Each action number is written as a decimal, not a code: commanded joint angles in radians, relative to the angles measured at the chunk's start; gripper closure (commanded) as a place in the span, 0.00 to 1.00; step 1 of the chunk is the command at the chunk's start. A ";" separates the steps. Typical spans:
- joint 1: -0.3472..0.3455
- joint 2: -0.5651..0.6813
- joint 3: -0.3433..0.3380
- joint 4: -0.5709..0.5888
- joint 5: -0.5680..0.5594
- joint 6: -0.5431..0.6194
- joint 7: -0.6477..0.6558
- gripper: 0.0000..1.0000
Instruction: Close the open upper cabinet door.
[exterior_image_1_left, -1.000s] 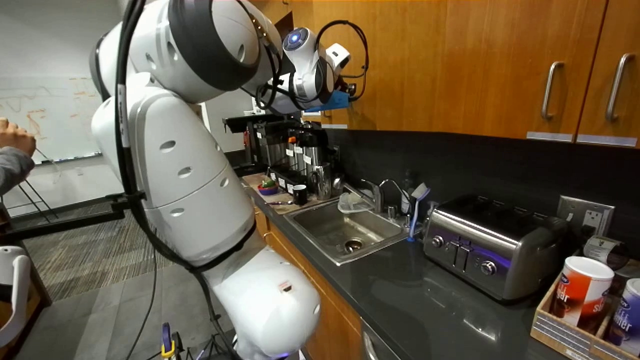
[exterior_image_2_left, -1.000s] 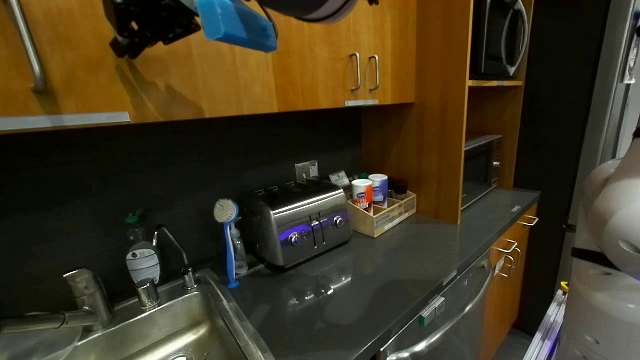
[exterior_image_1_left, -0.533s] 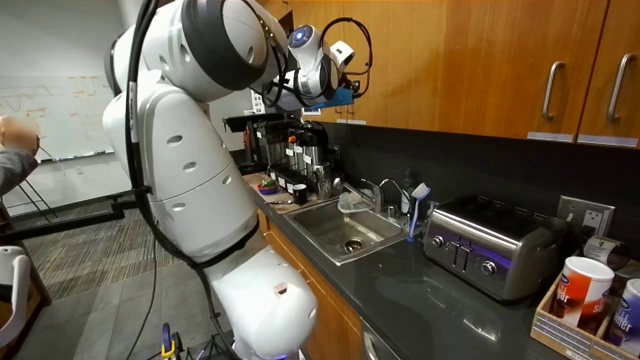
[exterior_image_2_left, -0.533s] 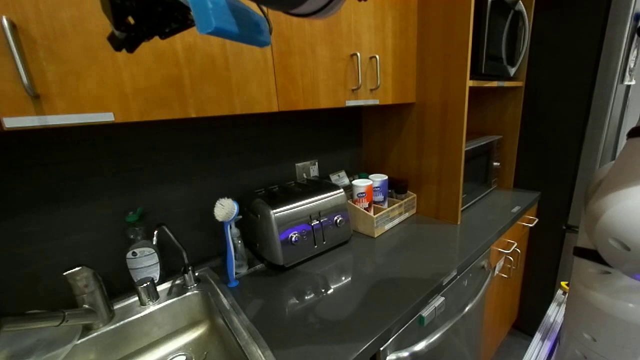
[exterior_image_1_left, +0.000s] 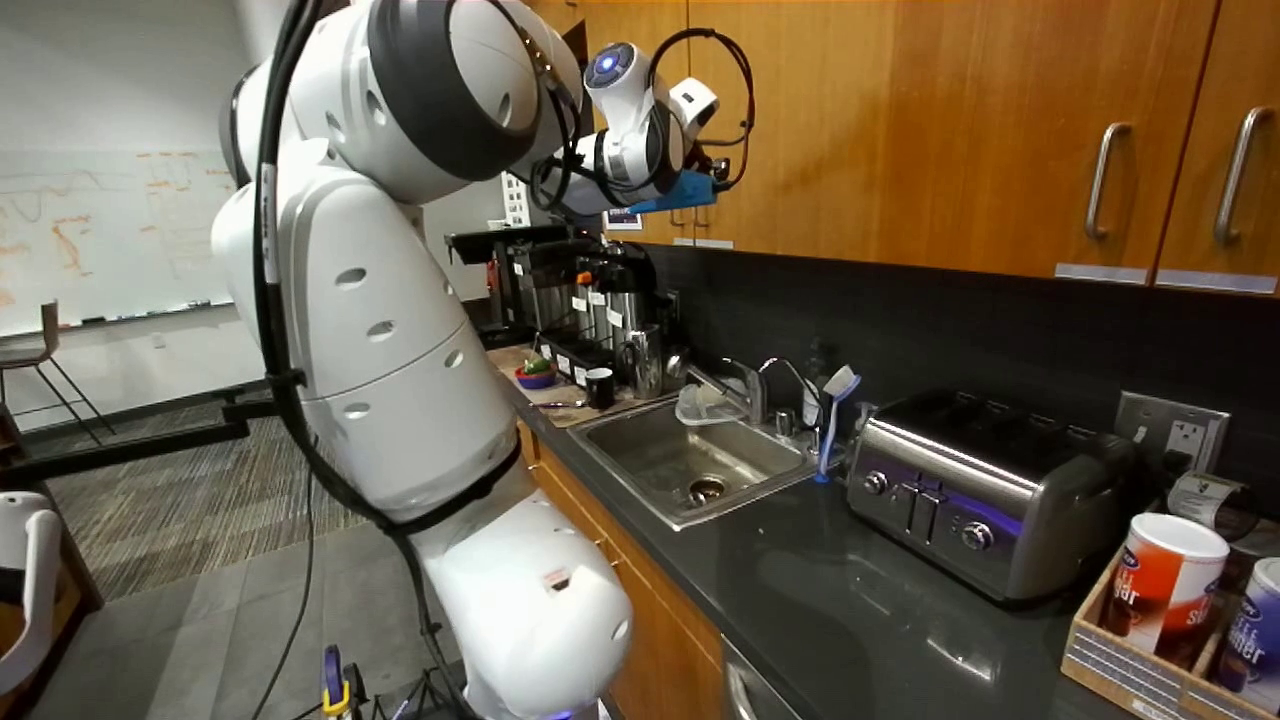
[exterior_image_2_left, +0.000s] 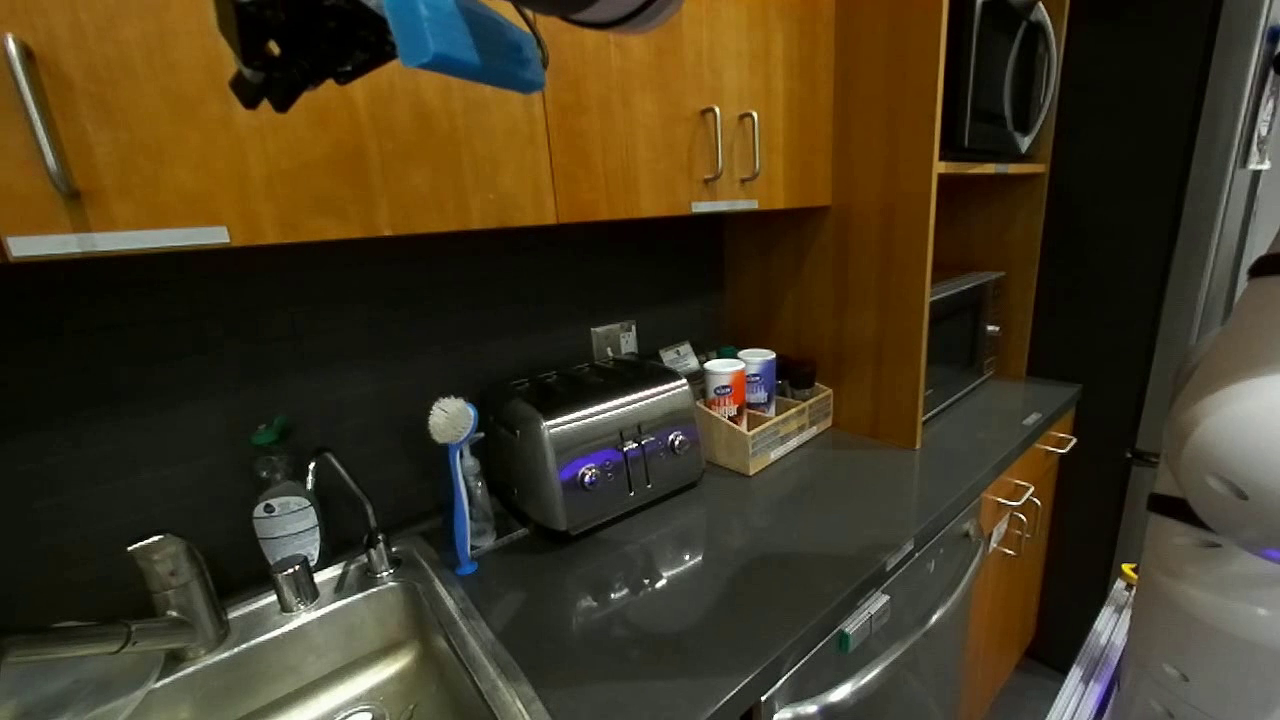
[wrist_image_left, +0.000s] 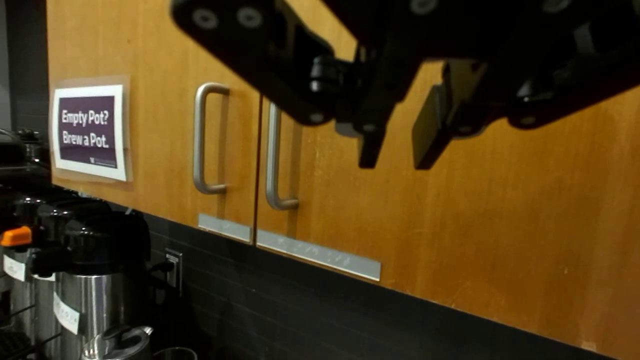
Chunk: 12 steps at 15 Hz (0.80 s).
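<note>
The upper cabinet door (exterior_image_2_left: 400, 170) is a flat brown wood panel above the sink. It looks flush with its neighbours in both exterior views (exterior_image_1_left: 800, 150). In the wrist view the door (wrist_image_left: 340, 215) fills the middle and right, its metal handle (wrist_image_left: 272, 160) beside a thin dark seam. My gripper (wrist_image_left: 396, 165) is in front of this door, right of the handle. Its fingers stand apart with only the door behind the gap. It is also at the top left of an exterior view (exterior_image_2_left: 264, 98), seemingly apart from the door. Its fingers are hidden in the view from behind the arm.
The adjoining door (wrist_image_left: 160, 150) bears a sign (wrist_image_left: 90, 132). Coffee pots (wrist_image_left: 90, 290) stand below it. The sink (exterior_image_2_left: 330, 650), toaster (exterior_image_2_left: 600, 440) and a wooden box (exterior_image_2_left: 765, 440) line the counter. Another door handle (exterior_image_1_left: 1105, 180) juts out at the right.
A second ago the door stood slightly ajar; it then swung in flush. My arm moved a little towards the cabinets, then the gripper shifted slightly sideways. A person at the edge has left view.
</note>
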 joint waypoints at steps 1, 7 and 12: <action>0.001 0.000 0.000 0.000 0.000 0.000 0.000 0.44; 0.091 -0.128 -0.161 -0.106 -0.002 -0.061 0.026 0.05; 0.140 -0.250 -0.270 -0.180 0.029 -0.282 0.000 0.00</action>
